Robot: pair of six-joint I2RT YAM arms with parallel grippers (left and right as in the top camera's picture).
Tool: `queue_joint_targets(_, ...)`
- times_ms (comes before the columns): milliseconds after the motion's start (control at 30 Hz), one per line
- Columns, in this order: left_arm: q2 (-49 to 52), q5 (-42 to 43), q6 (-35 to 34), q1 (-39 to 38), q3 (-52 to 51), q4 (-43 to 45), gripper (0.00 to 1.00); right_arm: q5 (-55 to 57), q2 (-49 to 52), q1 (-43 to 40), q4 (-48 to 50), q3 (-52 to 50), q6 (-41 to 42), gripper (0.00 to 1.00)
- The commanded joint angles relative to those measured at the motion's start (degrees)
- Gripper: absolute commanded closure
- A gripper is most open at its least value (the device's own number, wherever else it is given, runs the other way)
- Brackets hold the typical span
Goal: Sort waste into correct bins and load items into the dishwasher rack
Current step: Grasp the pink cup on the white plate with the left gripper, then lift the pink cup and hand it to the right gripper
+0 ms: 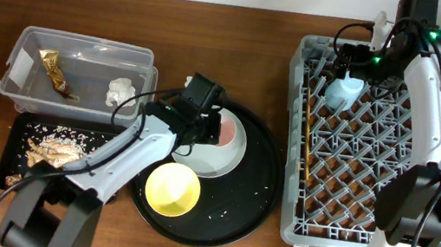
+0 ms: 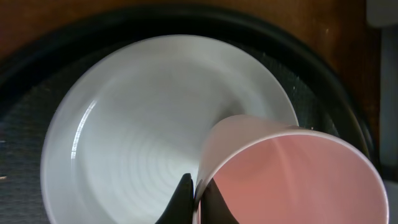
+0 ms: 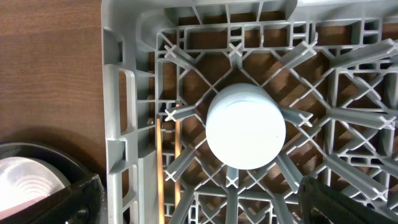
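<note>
My left gripper [image 1: 203, 121] [image 2: 198, 199] is shut on the rim of the pink cup [image 1: 218, 129] [image 2: 292, 180], one finger inside and one outside, over the pale plate [image 1: 229, 155] [image 2: 143, 124]. The yellow bowl [image 1: 173, 190] sits beside the plate. My right gripper [image 1: 353, 66] [image 3: 199, 199] is open above the grey rack [image 1: 360, 243] [image 3: 121, 93]. The light blue cup [image 1: 345, 91] [image 3: 245, 126] stands upside down in the rack's far left corner. Two chopsticks [image 1: 307, 136] [image 3: 168, 168] lie along its left side.
The clear tub [image 1: 83, 43] holds the wrapper [image 1: 55, 72] and the tissue wad [image 1: 122, 90]. The flat black tray [image 1: 13, 132] holds food scraps [image 1: 54, 150]. The plate and bowl rest on a large round black tray [image 1: 252, 207] [image 2: 311, 56].
</note>
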Motion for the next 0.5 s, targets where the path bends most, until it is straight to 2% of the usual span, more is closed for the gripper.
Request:
queue_joint_targets(0, -7.7, -0.5, 0.2, 2.0, 0.4, -0.3, 0.99, -0.5, -0.9, 0.3, 0.0, 0.8, -0.1, 0.02)
queue_joint_targets(33, -9.4, -0.3, 0.2, 2.5, 0.4, -0.8, 0.99, -0.5, -0.9, 0.3, 0.0, 0.8, -0.1, 0.02)
queue_joint_targets(100, -15.7, 5.6, 0.9, 5.4, 0.4, -1.5, 0.99, -0.5, -0.9, 0.3, 0.0, 0.8, -0.1, 0.02)
queue_joint_targets(167, -22.0, 21.6, 1.9, 12.1, 0.4, -1.5, 0.99, -0.5, -0.9, 0.3, 0.0, 0.8, -0.1, 0.02)
queue_joint_targets(200, -24.1, 32.6, 2.8, 17.4, 0.4, -1.5, 0.99, -0.5, -0.9, 0.3, 0.0, 0.8, -0.1, 0.02)
queue_joint_targets(333, -24.7, 66.5, 5.6, 33.1, 0.4, -1.3, 0.99, -1.2, -0.9, 0.3, 0.4, 0.8, 0.0, 0.02)
queue_joint_targets(367, -24.6, 71.7, 5.8, 35.8, 0.4, -0.6, 0.99, -4.6, -0.9, 0.3, -0.2, 0.8, 2.3, 0.02)
queue_joint_targets(400, -24.6, 75.3, 5.7, 37.5, 0.4, 0.7, 0.99, -12.9, -0.9, 0.3, -3.5, 0.8, 5.5, 0.02)
queue_joint_targets(433, -24.6, 76.9, 5.7, 37.9, 0.4, 1.7, 0.99, -18.5, -0.9, 0.3, -5.7, 0.8, 5.4, 0.02)
queue_joint_targets(467, -24.6, 78.1, 5.7, 38.0, 0.4, 2.9, 0.99, -28.8, -0.9, 0.3, -8.2, 0.8, 4.6, 0.02)
